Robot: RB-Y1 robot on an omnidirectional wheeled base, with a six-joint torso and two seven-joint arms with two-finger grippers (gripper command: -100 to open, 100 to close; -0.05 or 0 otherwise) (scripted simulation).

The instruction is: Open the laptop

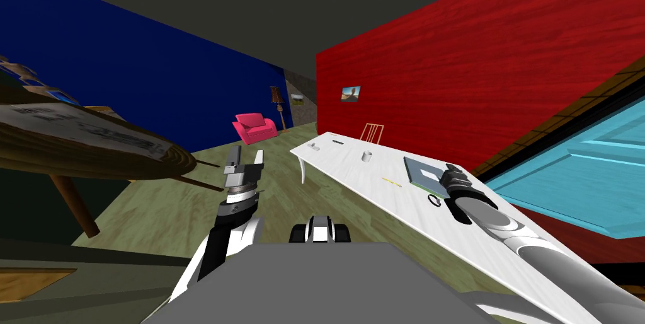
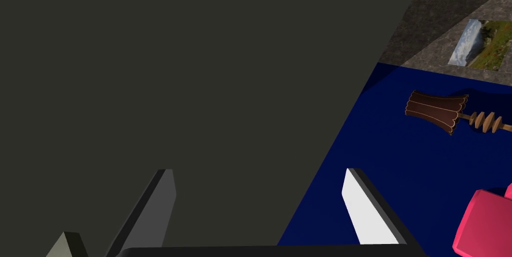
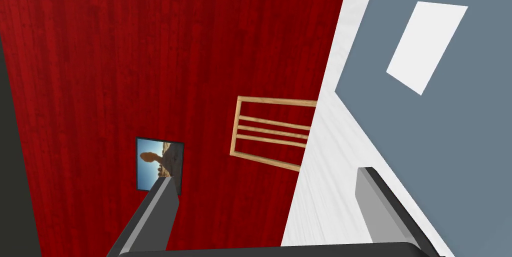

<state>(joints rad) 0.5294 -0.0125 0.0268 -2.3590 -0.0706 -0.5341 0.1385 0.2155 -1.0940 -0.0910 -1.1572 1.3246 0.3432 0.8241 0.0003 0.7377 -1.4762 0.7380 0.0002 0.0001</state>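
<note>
Laptop (image 3: 450, 134) shut flat, whole job left. Right pincer (image 3: 265, 175) released, empty, lid edge just beside one finger. Left pincer (image 1: 244, 162) released too.

Laptop (image 1: 426, 173): one
White table (image 1: 349, 166): one
Cup (image 1: 367, 156): one
Chair (image 1: 371, 132): one
Armchair (image 1: 254, 128): one
Lamp (image 1: 277, 103): one
Pictures (image 1: 351, 93) (image 1: 296, 98): two
Grippers (image 1: 246, 156) (image 3: 265, 175): two

A home's living room: armchair (image 1: 254, 128) and lamp (image 1: 278, 106) at twelve o'clock, picture (image 1: 351, 93) on the red wall (image 1: 472, 55) at one.
</note>
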